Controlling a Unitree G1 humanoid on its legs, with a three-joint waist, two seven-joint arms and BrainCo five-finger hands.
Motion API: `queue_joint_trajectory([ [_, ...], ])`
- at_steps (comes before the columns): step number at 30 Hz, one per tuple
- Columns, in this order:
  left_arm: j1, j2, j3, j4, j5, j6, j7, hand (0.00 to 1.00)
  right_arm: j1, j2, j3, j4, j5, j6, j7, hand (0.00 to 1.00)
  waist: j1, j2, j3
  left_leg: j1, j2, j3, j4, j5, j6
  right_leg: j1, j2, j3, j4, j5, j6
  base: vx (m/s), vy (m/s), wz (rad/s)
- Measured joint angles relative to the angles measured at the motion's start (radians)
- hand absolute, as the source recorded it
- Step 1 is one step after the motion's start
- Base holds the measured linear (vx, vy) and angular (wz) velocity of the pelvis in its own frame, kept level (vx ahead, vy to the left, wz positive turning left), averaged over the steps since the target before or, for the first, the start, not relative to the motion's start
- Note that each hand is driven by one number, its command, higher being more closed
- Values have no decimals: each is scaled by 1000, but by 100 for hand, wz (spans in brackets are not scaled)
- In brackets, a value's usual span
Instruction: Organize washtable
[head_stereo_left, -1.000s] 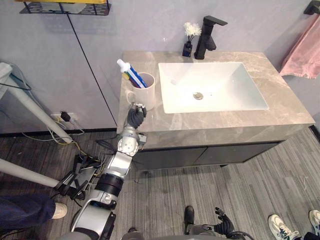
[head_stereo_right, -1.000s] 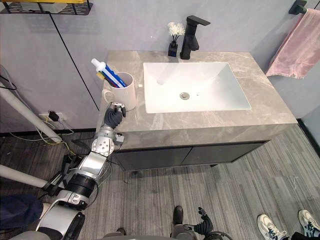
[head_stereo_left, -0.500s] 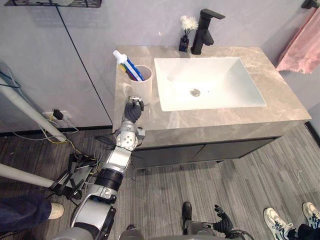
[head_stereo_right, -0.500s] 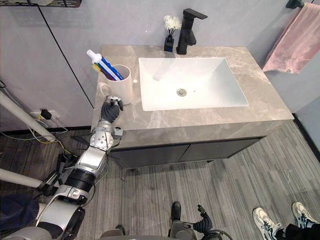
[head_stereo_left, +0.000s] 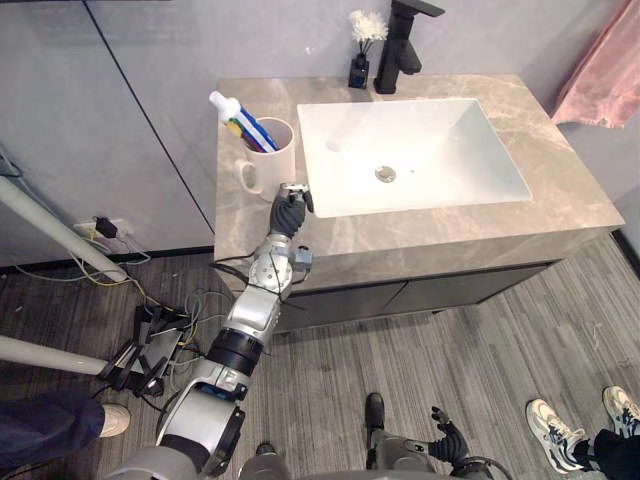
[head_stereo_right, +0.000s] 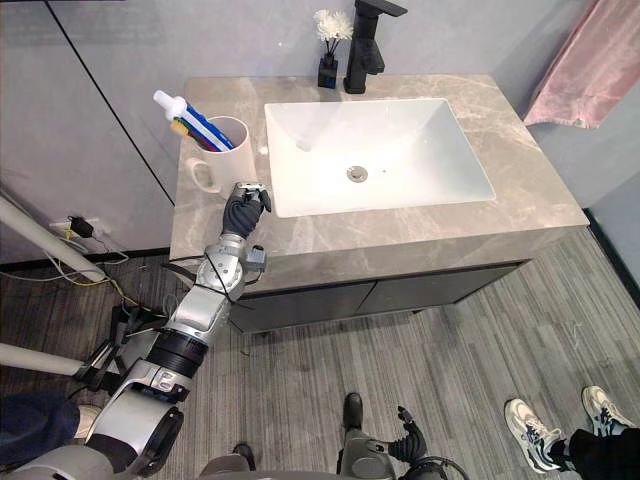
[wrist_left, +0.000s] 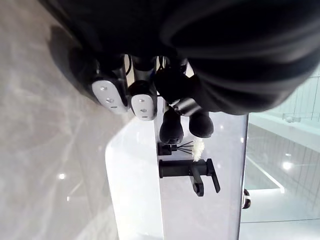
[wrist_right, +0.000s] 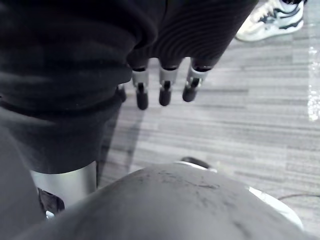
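A white mug holding a toothpaste tube and toothbrushes stands on the grey marble countertop, left of the white sink. My left hand rests on the counter just in front of the mug, by the sink's left front corner. Its fingers are curled and I see nothing in them. My right hand hangs low over the floor with its fingers straight and empty.
A black faucet and a small dark vase with a white flower stand behind the sink. A pink towel hangs at the right. A person's shoes are on the floor at lower right, cables at lower left.
The camera has shifted. My left hand has slid a little to the right, from in front of the mug toward the sink's edge.
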Motion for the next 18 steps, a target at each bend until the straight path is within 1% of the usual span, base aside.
queue_joint_trajectory([
  [5,-1,-13,-8,-9,5,0,2,100,0,-5,0,-4,2,-4,4,0,-6,7,4,0,0,0,0,-1,0,0,1,0,0,0,0,0,0,0],
  [8,-8,-13,33,-9,18,5,16,100,0,-10,1,-14,8,-7,11,0,-16,15,9,-1,0,2,0,-1,0,-4,1,2,0,0,0,0,0,0],
  [11,-12,-4,80,-9,33,15,36,100,0,-14,1,-18,9,-16,15,0,-19,21,13,-1,1,3,-1,-1,0,-6,3,5,0,0,0,-19,-10,-3],
  [14,-12,13,90,-9,49,19,47,100,2,-14,1,-18,10,-21,15,0,-18,22,14,-2,3,3,-1,-1,0,-6,4,5,0,0,0,0,0,0],
  [18,-12,15,103,-9,51,23,52,100,7,-14,0,-20,11,-24,16,0,-18,22,14,-2,3,2,-1,-1,-1,-6,4,4,0,0,0,0,0,0],
])
